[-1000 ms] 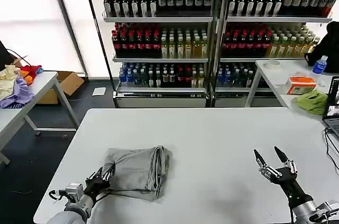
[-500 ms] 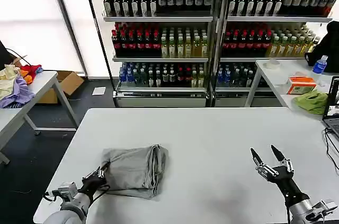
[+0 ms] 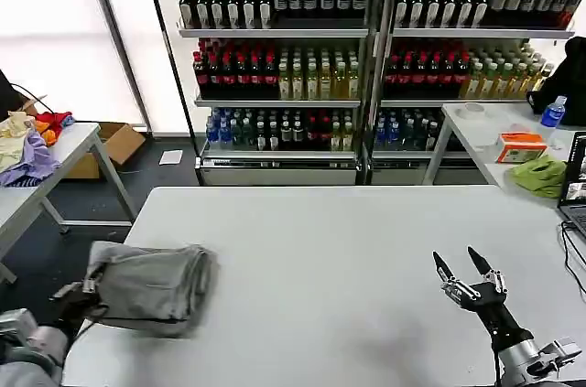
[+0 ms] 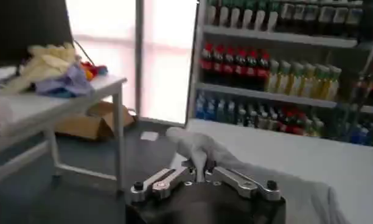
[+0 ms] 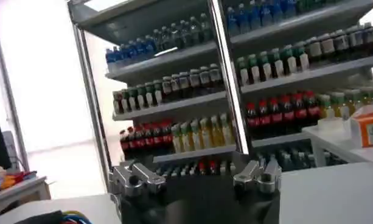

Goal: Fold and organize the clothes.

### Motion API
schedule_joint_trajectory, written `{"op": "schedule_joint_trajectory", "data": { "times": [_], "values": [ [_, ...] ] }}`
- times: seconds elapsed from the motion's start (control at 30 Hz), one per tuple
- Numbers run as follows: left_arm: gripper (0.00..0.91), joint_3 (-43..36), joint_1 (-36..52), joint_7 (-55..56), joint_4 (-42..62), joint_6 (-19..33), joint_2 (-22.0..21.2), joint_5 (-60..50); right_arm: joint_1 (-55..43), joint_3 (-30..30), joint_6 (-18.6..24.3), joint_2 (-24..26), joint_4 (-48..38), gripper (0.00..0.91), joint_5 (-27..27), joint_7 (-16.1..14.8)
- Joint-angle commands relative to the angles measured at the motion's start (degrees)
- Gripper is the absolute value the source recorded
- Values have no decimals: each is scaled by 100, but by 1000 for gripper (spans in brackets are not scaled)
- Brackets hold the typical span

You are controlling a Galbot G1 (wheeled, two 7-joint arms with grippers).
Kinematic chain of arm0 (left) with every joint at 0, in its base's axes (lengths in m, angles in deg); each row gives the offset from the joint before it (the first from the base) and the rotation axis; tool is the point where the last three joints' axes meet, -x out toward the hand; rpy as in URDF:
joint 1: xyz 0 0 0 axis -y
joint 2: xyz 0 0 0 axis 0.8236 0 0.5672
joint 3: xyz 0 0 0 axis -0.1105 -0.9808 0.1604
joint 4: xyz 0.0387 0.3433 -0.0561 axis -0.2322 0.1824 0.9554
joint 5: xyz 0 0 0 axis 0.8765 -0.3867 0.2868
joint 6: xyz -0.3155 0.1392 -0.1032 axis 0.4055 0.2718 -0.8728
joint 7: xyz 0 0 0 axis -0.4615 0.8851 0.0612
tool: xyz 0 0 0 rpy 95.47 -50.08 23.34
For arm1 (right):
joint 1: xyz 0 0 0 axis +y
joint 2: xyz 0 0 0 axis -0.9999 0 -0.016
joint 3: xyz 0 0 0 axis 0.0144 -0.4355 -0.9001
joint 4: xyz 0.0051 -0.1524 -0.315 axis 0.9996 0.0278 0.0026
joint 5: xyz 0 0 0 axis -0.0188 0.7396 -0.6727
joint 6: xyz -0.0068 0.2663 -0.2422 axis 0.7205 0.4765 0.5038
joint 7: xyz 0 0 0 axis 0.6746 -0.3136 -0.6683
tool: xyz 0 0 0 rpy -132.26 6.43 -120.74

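A: Where was the folded grey T-shirt (image 3: 151, 286)?
B: At the table's (image 3: 366, 250) left edge, overhanging it, its cloth pinched between the left gripper's (image 4: 201, 172) clenched fingers.
A: The right gripper (image 3: 469, 270)?
B: Above the table's right side, fingers spread, grasping nothing.

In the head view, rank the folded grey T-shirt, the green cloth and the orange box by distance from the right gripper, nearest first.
From the right gripper:
1. Green cloth, on the side table to its right.
2. Orange box, just behind the cloth.
3. Folded light grey cotton T-shirt, at the table's far left edge.

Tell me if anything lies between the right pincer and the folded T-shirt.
Nothing visible does: bare white table separates the open right pincer from the folded grey T-shirt, which the left pincer grips at the table's left edge.
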Motion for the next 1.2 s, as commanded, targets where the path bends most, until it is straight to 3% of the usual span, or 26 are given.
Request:
{"op": "schedule_joint_trajectory", "data": {
  "times": [0.03,0.17,0.3,0.47,0.6,0.73,0.83,0.9,1.0,1.07,1.1,1.2],
  "values": [
    [0,1347,76,-195,-11,-343,1111,459,-21,-7,12,13,-35,907,22,12],
    [10,944,37,-114,-358,-429,1229,396,1,73,70,-8,-69,907,52,3],
    [10,143,-88,133,-876,-434,894,99,39,103,136,-55,-123,907,39,-8],
    [10,-1791,332,451,-1166,-552,339,-575,15,-94,125,-205,-128,907,-30,31],
    [10,-3182,760,884,-1316,-701,316,-6,-38,-216,58,-338,-46,907,-86,66],
    [10,-4266,1373,1203,-975,-709,318,202,-56,-257,-2,-416,-46,907,-162,138],
    [20,-4942,1858,1368,-353,-715,-61,245,-5,-254,-73,-405,60,907,-257,231],
    [907,-5108,2008,1552,49,-716,-383,305,31,-254,-263,-393,170,907,-296,384],
    [907,-5086,2239,1806,537,-724,-1084,581,80,-338,-699,-358,326,907,-585,651],
    [907,-4957,2318,1834,625,-724,-1318,587,103,-429,-996,-269,422,907,-656,655],
    [907,-4799,2350,1847,576,-725,-1439,605,74,-563,-1329,-201,550,907,-589,851],
    [907,-4355,2167,1757,119,-722,-1334,774,-204,-943,-1688,-39,577,907,-433,1234]
  ]
}}
